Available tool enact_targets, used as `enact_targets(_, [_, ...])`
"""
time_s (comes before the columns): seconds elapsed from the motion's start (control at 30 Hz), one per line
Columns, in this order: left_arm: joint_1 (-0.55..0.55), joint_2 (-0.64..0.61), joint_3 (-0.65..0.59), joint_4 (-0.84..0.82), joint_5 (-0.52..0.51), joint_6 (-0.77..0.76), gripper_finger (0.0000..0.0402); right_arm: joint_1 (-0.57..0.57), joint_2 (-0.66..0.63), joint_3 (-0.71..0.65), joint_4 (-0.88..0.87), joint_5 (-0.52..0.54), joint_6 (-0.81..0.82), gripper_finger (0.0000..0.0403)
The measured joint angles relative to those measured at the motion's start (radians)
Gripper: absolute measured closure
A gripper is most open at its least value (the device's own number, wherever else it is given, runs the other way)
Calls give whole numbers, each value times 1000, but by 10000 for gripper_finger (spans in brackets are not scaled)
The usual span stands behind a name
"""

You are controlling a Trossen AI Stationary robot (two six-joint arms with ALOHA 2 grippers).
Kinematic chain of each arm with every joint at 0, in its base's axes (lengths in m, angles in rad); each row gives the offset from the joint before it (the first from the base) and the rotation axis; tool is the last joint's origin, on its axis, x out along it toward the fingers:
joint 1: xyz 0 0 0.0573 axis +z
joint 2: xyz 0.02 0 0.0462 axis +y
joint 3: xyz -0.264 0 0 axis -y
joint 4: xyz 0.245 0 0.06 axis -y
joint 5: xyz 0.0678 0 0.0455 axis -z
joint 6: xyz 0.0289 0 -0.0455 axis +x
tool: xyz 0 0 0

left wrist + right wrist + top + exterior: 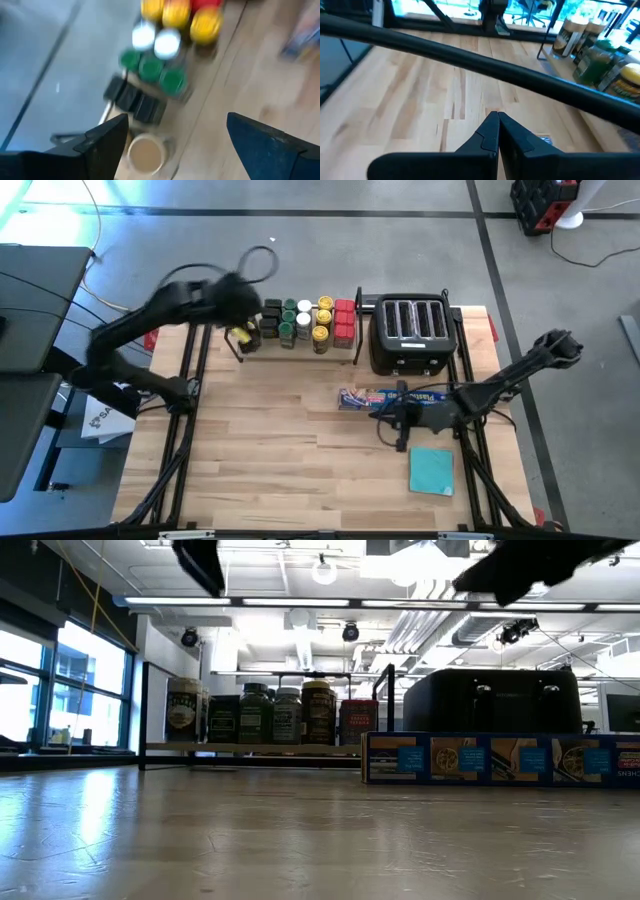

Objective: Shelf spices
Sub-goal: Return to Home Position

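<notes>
The spices [310, 322] stand in rows on the shelf [300, 350] at the table's far side: dark grey blocks, green-, white- and yellow-lidded jars, red tins. In the low view the spices [270, 713] line the pale board of the shelf [250, 748]. A tan-lidded jar [146, 152] stands at the shelf's left end. My left gripper [175, 140] is open above that end, its fingers apart over the tan-lidded jar [240, 335], touching nothing. My right gripper [497, 132] is shut and empty, hovering near the blue box, right of the table's centre [392, 422].
A black four-slot toaster [410, 335] stands right of the shelf. A long blue wrap box [395, 398] lies in front of the toaster, and a teal square pad [432, 470] sits nearer the table's near-right part. Bare wood spans the table's left and near areas [270, 460].
</notes>
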Motion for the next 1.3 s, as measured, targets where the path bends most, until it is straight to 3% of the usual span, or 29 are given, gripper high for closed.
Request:
enact_targets(0.17, [-48, -278, -164, 182, -4, -109, 69, 22, -234, 0, -197, -59, 0, 403])
enact_targets(0.33, [-26, -525, -343, 278, 73, -218, 69, -33, -474, 0, -398, -355, 11, 403])
enact_targets(0.63, [26, -800, -688, 509, 163, -255, 69, -169, -811, -6, -545, -481, 23, 403])
enact_targets(0.97, [21, -871, -1050, 1050, 280, -331, 69, -188, -987, -227, -386, -502, 131, 403])
enact_targets(1.1, [-90, -871, -1143, 1204, 188, -329, 69, -188, -988, -303, -271, -482, 131, 403])
enact_targets(1.3, [-300, -899, -1246, 1235, -12, -311, 69, -187, -987, -385, -171, -480, 150, 403])
